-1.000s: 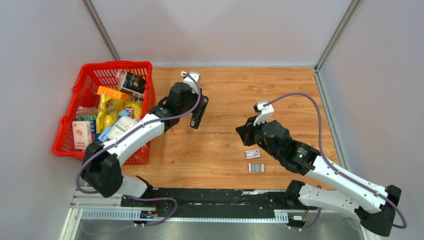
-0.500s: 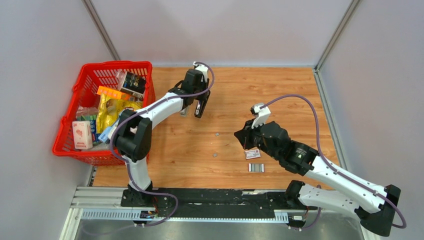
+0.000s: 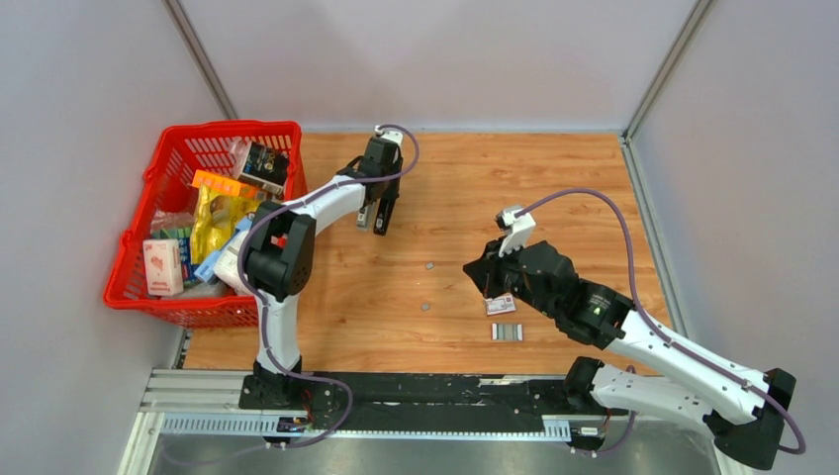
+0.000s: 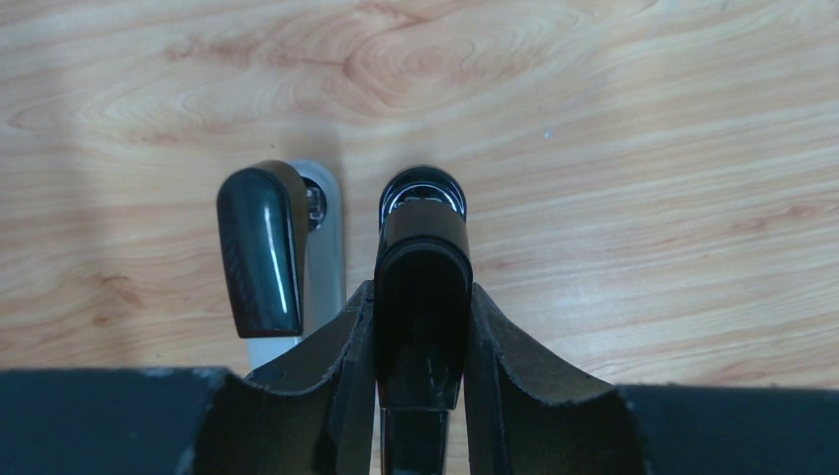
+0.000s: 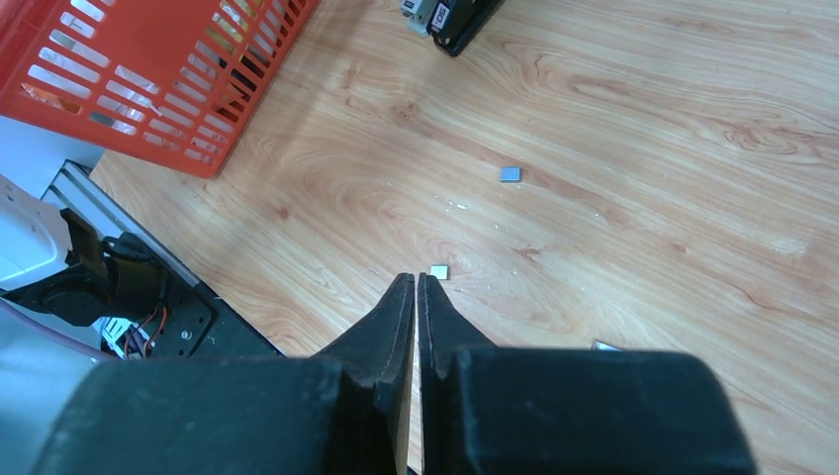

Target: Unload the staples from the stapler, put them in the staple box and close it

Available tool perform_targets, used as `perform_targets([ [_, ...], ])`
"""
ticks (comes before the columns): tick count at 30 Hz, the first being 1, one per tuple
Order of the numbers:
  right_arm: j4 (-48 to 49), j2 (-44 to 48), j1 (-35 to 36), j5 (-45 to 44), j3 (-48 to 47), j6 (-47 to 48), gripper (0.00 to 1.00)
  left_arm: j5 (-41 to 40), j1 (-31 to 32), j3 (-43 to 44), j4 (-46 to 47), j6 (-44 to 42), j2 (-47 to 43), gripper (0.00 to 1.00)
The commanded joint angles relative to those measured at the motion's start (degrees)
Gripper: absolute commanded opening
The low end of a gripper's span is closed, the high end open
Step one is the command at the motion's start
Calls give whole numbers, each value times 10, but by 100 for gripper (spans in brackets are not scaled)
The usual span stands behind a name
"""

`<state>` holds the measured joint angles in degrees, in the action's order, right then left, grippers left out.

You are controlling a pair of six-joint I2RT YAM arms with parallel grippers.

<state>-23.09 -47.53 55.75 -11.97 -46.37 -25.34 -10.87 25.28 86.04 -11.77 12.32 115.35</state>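
Note:
The black stapler (image 3: pixel 382 211) stands closed at the back of the wooden table, nose down near the boards. My left gripper (image 4: pixel 420 292) is shut on its black upper arm (image 4: pixel 423 218); a second, grey stapler with a dark handle lies just left of it. Two small grey bits of staples (image 5: pixel 510 174) (image 5: pixel 439 271) lie mid-table. A longer strip of staples (image 3: pixel 506 332) lies near the front. My right gripper (image 5: pixel 416 280) hovers over the table just short of the nearer bit, its fingers together with only a hairline slit and nothing between them.
A small red-and-white box (image 3: pixel 500 305) lies by the right gripper (image 3: pixel 482 272), just behind the strip. A red basket (image 3: pixel 173 158) full of packets stands at the left edge. Grey walls close in the back and both sides. The black rail runs along the front.
The left arm has swung the stapler back and slightly left, lowering it toward the table. The right arm has barely shifted.

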Motion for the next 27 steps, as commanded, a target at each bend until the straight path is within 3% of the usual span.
perform_targets([
  [1, 13, 9, 0, 5, -1, 12, 7, -7, 1, 30, 12, 2, -2, 0],
  [5, 16, 11, 0, 8, 3, 11, 8, -2, 1, 29, 11, 7, 0, 1],
  [12, 8, 28, 0, 10, 13, 2, 17, 17, 1, 40, -8, 19, 14, 29],
  [19, -8, 59, 0, 6, 22, -5, 34, 32, 1, 35, -6, 20, 15, 46],
  [24, -20, 71, 0, 5, 22, -9, 43, 31, 1, 26, -4, 28, 9, 47],
  [27, -23, 76, 0, 3, 25, -13, 46, 35, 1, 13, 4, 32, -4, 86],
])
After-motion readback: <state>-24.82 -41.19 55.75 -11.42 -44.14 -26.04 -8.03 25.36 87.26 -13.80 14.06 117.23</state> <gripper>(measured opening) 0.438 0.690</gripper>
